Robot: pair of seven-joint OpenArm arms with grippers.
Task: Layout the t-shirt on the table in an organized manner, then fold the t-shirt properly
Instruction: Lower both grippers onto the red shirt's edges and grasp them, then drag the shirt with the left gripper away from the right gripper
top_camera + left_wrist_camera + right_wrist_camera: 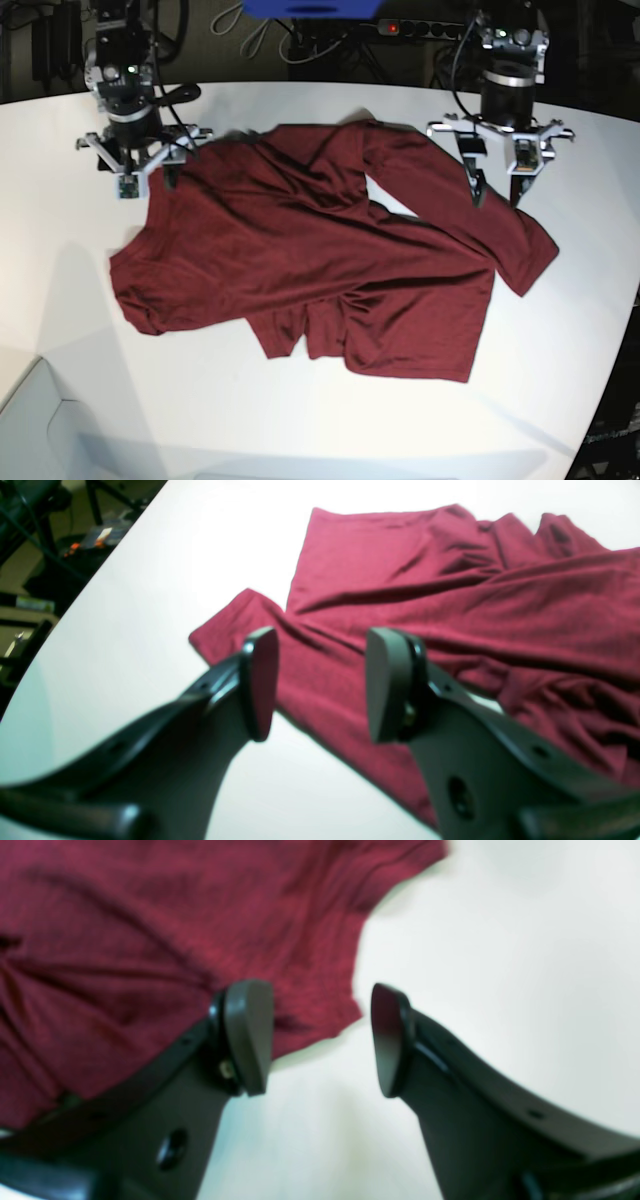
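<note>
The large smooth white table with a curved edge [330, 430] fills most of the base view, and dark equipment and cables sit beyond its far side. Spread across the middle of the table lies the plain dark maroon knit t-shirt with long sleeves [310, 260], crumpled rather than flat: folds run across its body, one sleeve reaches toward the base view's right and ends in a broad cuff near the table's edge, and the hem bunches on the near side.

The left gripper [320, 685], black with flat dark pads, hangs well above the sleeve at the base view's right [495, 190]. Its jaws stand apart with nothing between them; in the left wrist view the maroon cloth shows through the gap.

The right gripper [322, 1040], of the same black make, hovers over the shirt's far corner at the base view's left [145, 175]. Its jaws are likewise parted and empty, one finger above cloth, the other above bare table, with the shirt's edge running between them.
</note>
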